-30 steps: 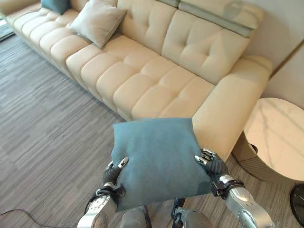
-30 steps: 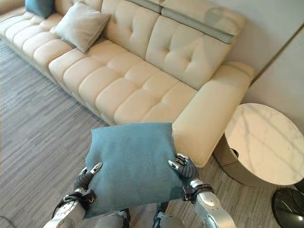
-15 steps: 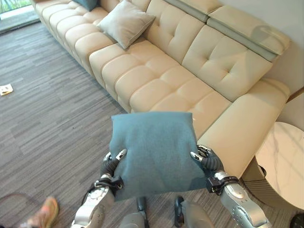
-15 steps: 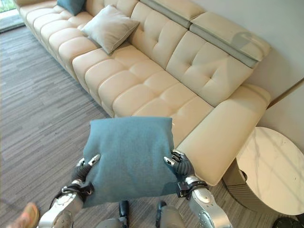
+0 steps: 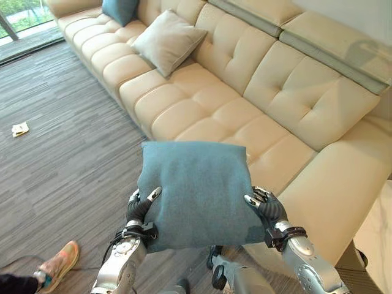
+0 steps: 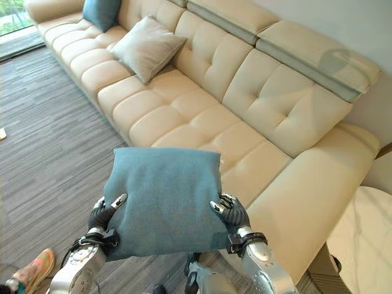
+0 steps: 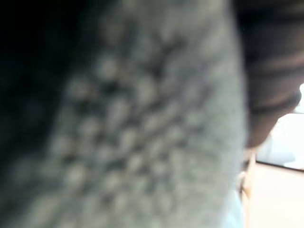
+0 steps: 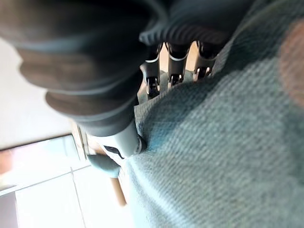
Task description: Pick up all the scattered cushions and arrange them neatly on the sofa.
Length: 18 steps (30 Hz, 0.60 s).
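I hold a teal square cushion (image 5: pixel 196 190) flat in front of me, above the floor just before the cream sofa (image 5: pixel 202 110). My left hand (image 5: pixel 138 211) grips its left edge and my right hand (image 5: pixel 269 211) its right edge, thumbs on top and fingers underneath. The right wrist view shows the thumb (image 8: pixel 118 137) pressed into the teal fabric (image 8: pixel 213 156). The same fabric (image 7: pixel 133 133) lies close against the left wrist camera. A beige cushion (image 5: pixel 168 41) leans on the sofa's backrest. A second teal cushion (image 5: pixel 120 9) stands further along at the far end.
Grey striped carpet runs along the sofa's front. A scrap of paper (image 5: pixel 20 129) lies on it at the left. A person's shoe (image 5: pixel 58 262) shows at the lower left. A round marble side table (image 6: pixel 361 233) stands past the sofa's right armrest.
The whole picture has shifted, so the camera has moved: more of the sofa's left end shows and the side table has slid to the right edge. Both hands still hold the cushion.
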Tool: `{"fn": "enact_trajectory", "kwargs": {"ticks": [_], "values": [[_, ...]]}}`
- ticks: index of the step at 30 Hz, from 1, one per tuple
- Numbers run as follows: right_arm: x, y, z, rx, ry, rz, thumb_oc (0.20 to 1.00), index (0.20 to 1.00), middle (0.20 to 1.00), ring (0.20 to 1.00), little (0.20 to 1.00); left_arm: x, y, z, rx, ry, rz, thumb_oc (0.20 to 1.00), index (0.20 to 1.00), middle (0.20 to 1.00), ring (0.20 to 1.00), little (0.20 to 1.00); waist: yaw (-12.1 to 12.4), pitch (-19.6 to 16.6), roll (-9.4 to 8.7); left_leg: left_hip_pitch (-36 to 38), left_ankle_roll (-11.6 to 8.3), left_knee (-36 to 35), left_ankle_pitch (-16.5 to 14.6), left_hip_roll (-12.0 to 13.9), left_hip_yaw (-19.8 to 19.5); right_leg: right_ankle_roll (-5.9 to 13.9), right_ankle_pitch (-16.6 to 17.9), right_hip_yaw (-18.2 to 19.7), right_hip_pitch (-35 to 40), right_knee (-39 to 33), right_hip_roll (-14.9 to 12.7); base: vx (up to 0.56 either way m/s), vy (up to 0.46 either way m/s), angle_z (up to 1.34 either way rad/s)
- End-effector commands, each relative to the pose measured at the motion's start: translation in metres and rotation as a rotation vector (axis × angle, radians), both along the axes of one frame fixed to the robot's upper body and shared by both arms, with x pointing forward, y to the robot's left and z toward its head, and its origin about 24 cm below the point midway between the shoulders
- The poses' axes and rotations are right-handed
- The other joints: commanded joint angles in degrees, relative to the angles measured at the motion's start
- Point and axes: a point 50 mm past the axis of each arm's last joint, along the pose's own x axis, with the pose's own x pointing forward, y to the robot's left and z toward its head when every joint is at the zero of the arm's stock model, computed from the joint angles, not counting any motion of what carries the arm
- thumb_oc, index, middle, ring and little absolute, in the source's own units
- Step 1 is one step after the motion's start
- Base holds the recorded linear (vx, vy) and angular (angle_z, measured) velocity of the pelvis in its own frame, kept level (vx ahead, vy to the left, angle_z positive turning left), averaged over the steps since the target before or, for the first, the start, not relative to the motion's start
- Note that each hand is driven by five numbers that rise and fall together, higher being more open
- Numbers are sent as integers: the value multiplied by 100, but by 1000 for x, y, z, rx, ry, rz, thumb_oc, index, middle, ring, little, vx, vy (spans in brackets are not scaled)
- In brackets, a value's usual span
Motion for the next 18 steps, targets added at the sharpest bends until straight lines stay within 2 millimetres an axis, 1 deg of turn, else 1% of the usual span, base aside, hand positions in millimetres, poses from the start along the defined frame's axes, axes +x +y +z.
{"fn": "enact_trajectory", "kwargs": {"ticks": [1,2,3,4,6,8,9,10,11,12,13,14,15,16,17,18], "values": [[6,40,46,177,-239,191,200,200,200,200,200,15,-29,49,-92,-303,-102,200,200,200,200,200,46,-479,248,-336,-530,1752,1153,-134,404,522,-451,-176,528,-274,-182,310,-131,-20],[6,38,47,168,-241,195,200,200,200,200,200,13,-28,48,-110,-303,-91,200,200,200,200,200,79,-419,253,-628,-648,2321,1288,-73,373,410,-531,-60,632,-342,-146,409,-170,-20],[7,35,47,157,-241,186,200,200,200,200,200,13,-28,47,-122,-295,-86,200,200,200,200,200,82,-364,233,-782,-650,2586,1412,33,369,320,-604,48,744,-406,-118,245,-128,-53],[7,34,47,150,-240,179,200,200,200,200,200,13,-29,47,-129,-293,-86,200,200,200,200,200,100,-284,202,-973,-520,2724,1281,137,379,264,-673,162,823,-454,-110,217,-102,-49],[8,31,47,144,-239,157,200,200,200,200,200,13,-33,45,-144,-284,-92,200,200,200,200,200,128,-171,91,-1408,-213,2755,842,93,223,235,-727,391,934,-455,-173,191,-57,-47],[7,30,47,141,-242,150,200,200,200,200,200,12,-34,43,-139,-272,-100,200,200,200,200,200,146,-88,-52,-1770,62,2323,400,-48,-82,278,-705,611,992,-455,-253,224,2,-44],[7,29,46,136,-239,144,200,200,200,200,200,12,-35,42,-136,-268,-104,200,200,200,200,200,132,-83,-97,-1783,148,1942,285,-111,-206,318,-725,702,1046,-455,-294,248,85,-48],[6,29,46,127,-248,139,200,200,200,200,200,11,-35,42,-129,-264,-98,200,200,200,200,200,113,-119,-131,-1917,214,1065,486,-210,-500,308,-702,811,1014,-455,-333,285,113,-41],[6,28,46,124,-244,141,200,200,200,200,200,10,-35,40,-130,-258,-101,200,200,200,200,200,104,-137,-122,-1830,179,476,734,-243,-763,284,-715,932,1094,-455,-321,278,118,-25],[5,29,44,119,-241,149,200,200,200,200,200,8,-36,39,-128,-253,-100,200,200,200,200,200,86,-145,-92,-1775,130,27,1026,-215,-981,247,-755,997,1150,-455,-297,304,106,-26],[4,29,45,118,-245,152,200,200,200,200,200,6,-34,39,-121,-253,-94,200,200,200,200,200,77,-155,-54,-1826,38,-468,1267,-142,-1196,214,-832,1100,1175,-400,-266,304,122,-41],[4,28,44,119,-241,149,200,200,200,200,200,6,-34,38,-119,-250,-94,200,200,200,200,200,51,-165,-17,-1832,-27,-825,1417,-99,-1312,193,-913,1198,1216,-323,-247,327,158,-45],[3,25,43,105,-239,138,200,200,200,200,200,6,-35,38,-109,-250,-97,200,200,200,200,200,-3,-177,15,-2019,-92,-825,1434,-105,-1389,194,-967,1237,1282,-265,-244,338,178,-49],[3,21,42,94,-235,127,200,200,200,200,200,6,-35,38,-109,-251,-100,200,200,200,200,200,-31,-193,36,-2048,-145,-825,1492,-87,-1305,199,-1021,1318,1354,-219,-243,510,292,-48],[0,18,39,90,-221,116,200,200,200,200,200,6,-34,36,-108,-241,-105,200,200,200,200,200,-26,-287,80,-1836,-126,-825,1541,-75,-1363,220,-1131,1524,1487,-122,-234,397,228,-40],[0,18,39,90,-221,116,200,200,200,200,200,6,-34,36,-108,-242,-105,200,200,200,200,200,-32,-294,85,-1849,-126,-825,1548,-73,-1372,219,-1127,1517,1477,-122,-231,421,268,-58]]}}
